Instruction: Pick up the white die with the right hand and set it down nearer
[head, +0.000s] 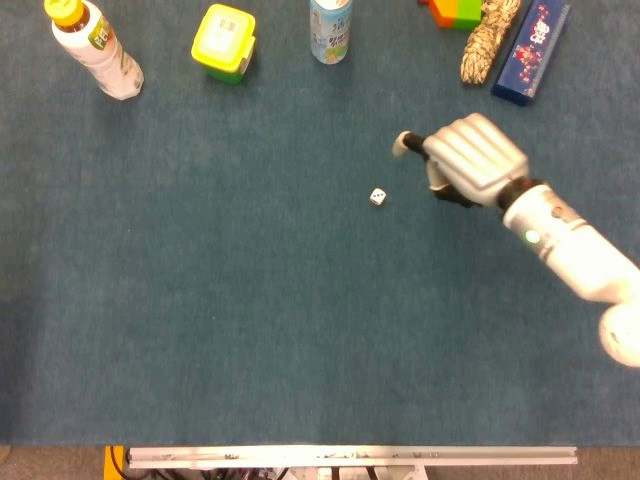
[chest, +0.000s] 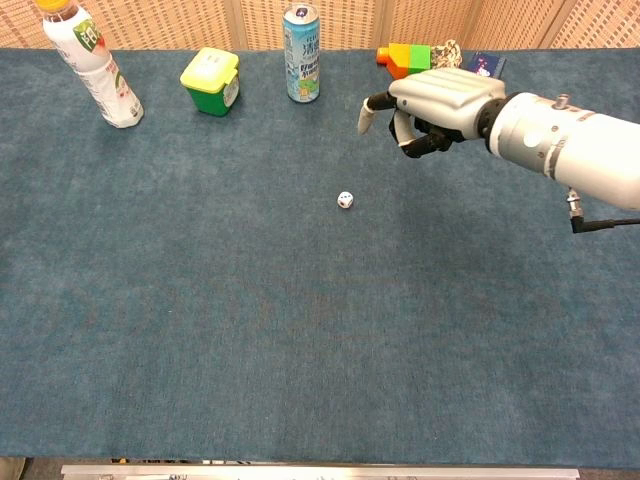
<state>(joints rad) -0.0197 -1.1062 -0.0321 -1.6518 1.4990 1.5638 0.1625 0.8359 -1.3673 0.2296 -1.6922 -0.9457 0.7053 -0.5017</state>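
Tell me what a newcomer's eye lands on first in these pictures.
First, the white robot right hand on its bulky white forearm, reaching in from the right above the dark blue-green felt table, holding nothing. Next, the tiny white die, alone on the felt just left of that hand and apart from it. Then the bright yellow-lidded green container in the row at the far edge.
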